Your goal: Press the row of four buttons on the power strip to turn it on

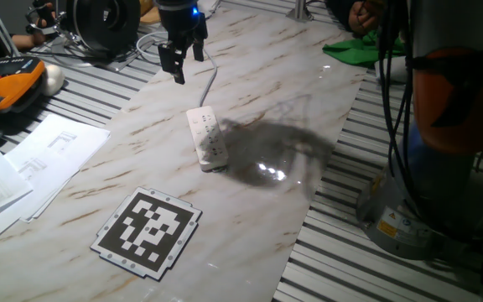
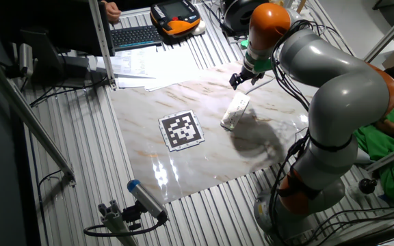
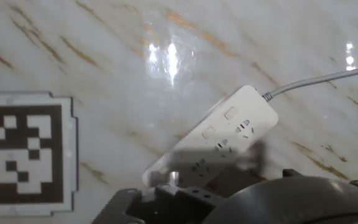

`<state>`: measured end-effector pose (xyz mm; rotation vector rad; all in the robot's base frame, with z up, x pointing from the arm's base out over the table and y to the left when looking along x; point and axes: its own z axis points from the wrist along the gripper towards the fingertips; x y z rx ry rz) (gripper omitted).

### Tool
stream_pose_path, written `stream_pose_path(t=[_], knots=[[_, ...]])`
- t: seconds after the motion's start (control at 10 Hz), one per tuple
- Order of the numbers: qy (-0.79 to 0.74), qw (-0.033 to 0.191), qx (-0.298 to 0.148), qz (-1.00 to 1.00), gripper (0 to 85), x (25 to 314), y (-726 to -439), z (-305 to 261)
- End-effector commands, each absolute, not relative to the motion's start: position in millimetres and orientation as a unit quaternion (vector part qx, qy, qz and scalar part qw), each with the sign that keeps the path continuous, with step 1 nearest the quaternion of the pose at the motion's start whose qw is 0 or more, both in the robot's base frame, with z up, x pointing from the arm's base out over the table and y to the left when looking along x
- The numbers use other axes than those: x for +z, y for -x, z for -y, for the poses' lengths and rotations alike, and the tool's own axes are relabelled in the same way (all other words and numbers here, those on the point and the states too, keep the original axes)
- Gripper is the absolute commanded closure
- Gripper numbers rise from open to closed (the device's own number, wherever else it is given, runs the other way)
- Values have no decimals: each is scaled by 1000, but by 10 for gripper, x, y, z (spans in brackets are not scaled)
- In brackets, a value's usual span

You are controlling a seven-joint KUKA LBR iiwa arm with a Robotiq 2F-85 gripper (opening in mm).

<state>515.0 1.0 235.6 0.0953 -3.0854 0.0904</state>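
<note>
Below the claw (image 1: 182, 60), power strip (image 3: 219, 143) (in plain view).

Bright overhead glare, soft shadow on marble table (image 1: 309, 101).

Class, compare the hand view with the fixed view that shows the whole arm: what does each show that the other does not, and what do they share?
Only the hand view shows the strip's square buttons and socket holes close up. Only the fixed view shows the arm, the claw hanging above the strip's cord end, and a keyboard. Both show the strip, its cord, the marker board and the marble top.
</note>
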Motion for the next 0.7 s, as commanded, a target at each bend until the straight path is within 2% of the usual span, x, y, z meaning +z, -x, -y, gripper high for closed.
stream_pose_path(t=[0.0,0.6], knots=[[-130,122,61,982,850,2359,-5150,-7],[-127,115,61,983,850,2361,-5140,-4]])
